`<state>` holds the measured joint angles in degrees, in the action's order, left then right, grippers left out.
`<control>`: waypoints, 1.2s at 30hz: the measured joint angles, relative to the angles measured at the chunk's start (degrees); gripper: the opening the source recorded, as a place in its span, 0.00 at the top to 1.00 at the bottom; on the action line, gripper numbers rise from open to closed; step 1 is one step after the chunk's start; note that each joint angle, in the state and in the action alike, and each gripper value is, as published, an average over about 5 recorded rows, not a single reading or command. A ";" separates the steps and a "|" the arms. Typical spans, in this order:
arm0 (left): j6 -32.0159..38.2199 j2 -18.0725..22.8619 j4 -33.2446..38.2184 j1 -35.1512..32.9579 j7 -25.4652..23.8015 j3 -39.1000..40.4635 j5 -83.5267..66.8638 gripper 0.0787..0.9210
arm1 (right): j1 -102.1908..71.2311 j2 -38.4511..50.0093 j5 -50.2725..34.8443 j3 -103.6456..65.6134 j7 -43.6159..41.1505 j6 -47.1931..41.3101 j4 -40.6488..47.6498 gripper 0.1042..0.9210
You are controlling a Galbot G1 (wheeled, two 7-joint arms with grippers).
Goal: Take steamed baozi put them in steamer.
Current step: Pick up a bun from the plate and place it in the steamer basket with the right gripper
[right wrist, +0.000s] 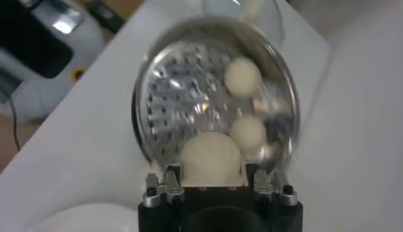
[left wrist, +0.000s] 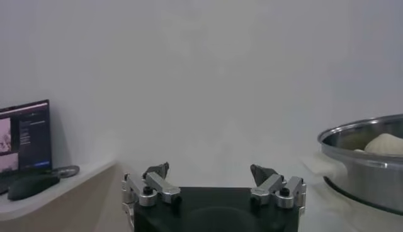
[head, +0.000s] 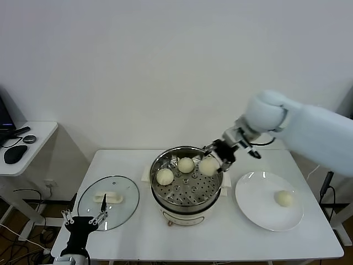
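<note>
The steamer (head: 156, 165) stands mid-table, a shiny steel pot on a cream base. Two steamed baozi (head: 164, 176) (head: 186, 164) lie on its perforated floor. My right gripper (head: 216, 159) reaches over the steamer's right rim, shut on a third baozi (head: 208, 166) held well above the pot's floor. In the right wrist view this bun (right wrist: 211, 156) fills the space between the fingers of the right gripper (right wrist: 211, 179), above the other two (right wrist: 243, 75) (right wrist: 247, 131). Another baozi (head: 284, 198) rests on the white plate (head: 256, 212). My left gripper (head: 83, 221) hangs open near the table's front left.
A glass lid (head: 118, 190) with a white handle lies flat left of the steamer. A side desk (head: 33, 132) with a mouse and laptop stands at far left. The left wrist view shows the steamer's wall (left wrist: 362, 173) off to one side of the left gripper (left wrist: 211, 171).
</note>
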<state>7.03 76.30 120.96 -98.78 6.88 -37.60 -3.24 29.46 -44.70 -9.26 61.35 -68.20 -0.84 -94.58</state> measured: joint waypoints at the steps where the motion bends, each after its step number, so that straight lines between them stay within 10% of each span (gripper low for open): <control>1: 0.00 0.05 0.02 -0.08 0.00 -0.11 0.00 0.12 | 0.07 -0.87 0.54 0.70 0.29 1.32 0.09 0.40; 36: 0.84 1.31 -0.44 -0.44 0.14 -2.02 -0.06 0.12 | -4.94 -15.99 18.33 7.89 4.41 29.34 6.49 0.33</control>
<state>7.87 77.60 120.52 -99.22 7.03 -39.62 -3.30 24.52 -60.69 9.07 69.24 -63.79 28.50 -88.09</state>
